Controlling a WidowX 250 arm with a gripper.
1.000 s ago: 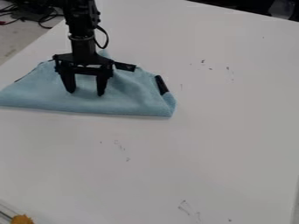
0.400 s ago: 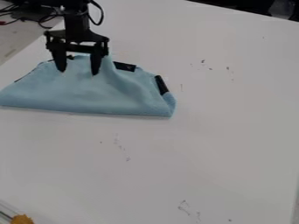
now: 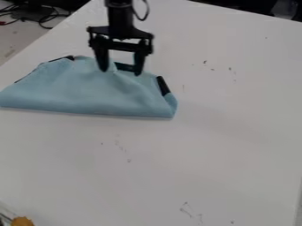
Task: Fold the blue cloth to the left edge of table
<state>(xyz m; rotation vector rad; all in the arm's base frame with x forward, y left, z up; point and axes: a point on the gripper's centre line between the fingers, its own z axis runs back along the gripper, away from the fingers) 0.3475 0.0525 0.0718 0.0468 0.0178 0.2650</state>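
The soft blue cloth (image 3: 88, 92) is laid in a folded heap on the flat white table (image 3: 206, 154), whose left edge is found just past the cloth's far left side. The black two-finger gripper (image 3: 121, 72) is held over the cloth's far edge, by the small black patch (image 3: 124, 67). Its two fingers are spread wide, and nothing is pinched.

The fold looks almost done. If more folding is needed, the claw should be lowered softly at the cloth's far edge, and only the top layer should be pinched. It should be lifted a little and pulled slowly toward the table's left edge. If the cloth is pressed too hard, it may be bunched up.

Since the last frame, the claw has been moved right along the cloth's far edge. The cloth's place is not changed.
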